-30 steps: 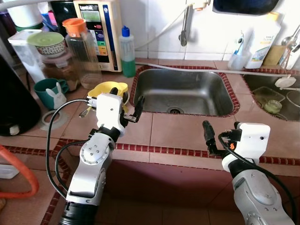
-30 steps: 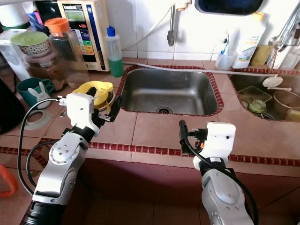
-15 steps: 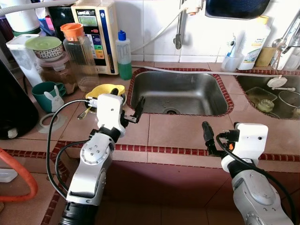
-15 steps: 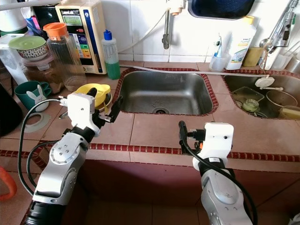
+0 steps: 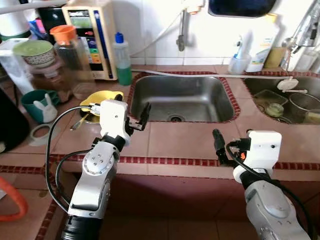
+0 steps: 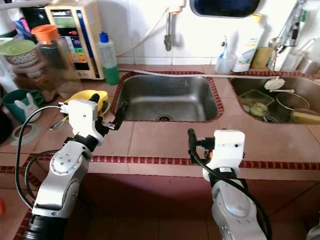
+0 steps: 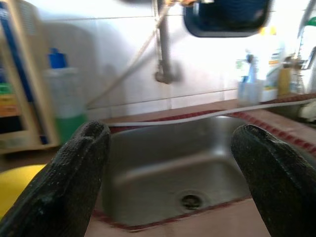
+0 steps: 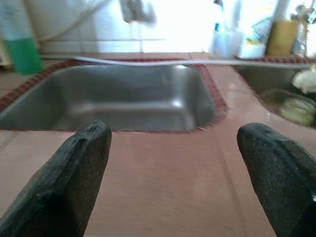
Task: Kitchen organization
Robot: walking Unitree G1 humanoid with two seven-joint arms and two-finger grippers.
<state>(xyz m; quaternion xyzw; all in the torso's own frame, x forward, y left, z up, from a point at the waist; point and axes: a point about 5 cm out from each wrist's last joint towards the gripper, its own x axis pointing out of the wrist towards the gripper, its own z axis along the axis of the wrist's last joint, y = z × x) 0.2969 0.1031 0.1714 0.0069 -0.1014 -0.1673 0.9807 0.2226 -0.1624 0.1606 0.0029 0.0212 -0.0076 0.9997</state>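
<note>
My left gripper (image 5: pixel 136 114) hovers open over the tiled counter (image 5: pixel 175 140), at the left rim of the steel sink (image 5: pixel 200 87). Nothing is between its fingers (image 7: pixel 74 182); past them the left wrist view shows the sink basin (image 7: pixel 163 163) and a green soap bottle (image 7: pixel 64 103). A yellow bowl (image 5: pixel 102 96) with a spoon sits just behind that gripper. My right gripper (image 5: pixel 220 147) stands open and empty above the counter's front edge, right of the sink. In the right wrist view its fingers (image 8: pixel 74 168) frame bare tile and the sink (image 8: pixel 113 98).
At the back left stand a green soap bottle (image 5: pixel 121 59), a water machine (image 5: pixel 87 35), an orange-lidded jar (image 5: pixel 67 55) and a teal mug (image 5: pixel 36 102). A tap (image 5: pixel 181 30) hangs over the sink. A second sink (image 5: pixel 290 97) at right holds dishes.
The whole picture has slid left, so the camera has turned right. Both arms keep their poses and both grippers stay open and empty.
</note>
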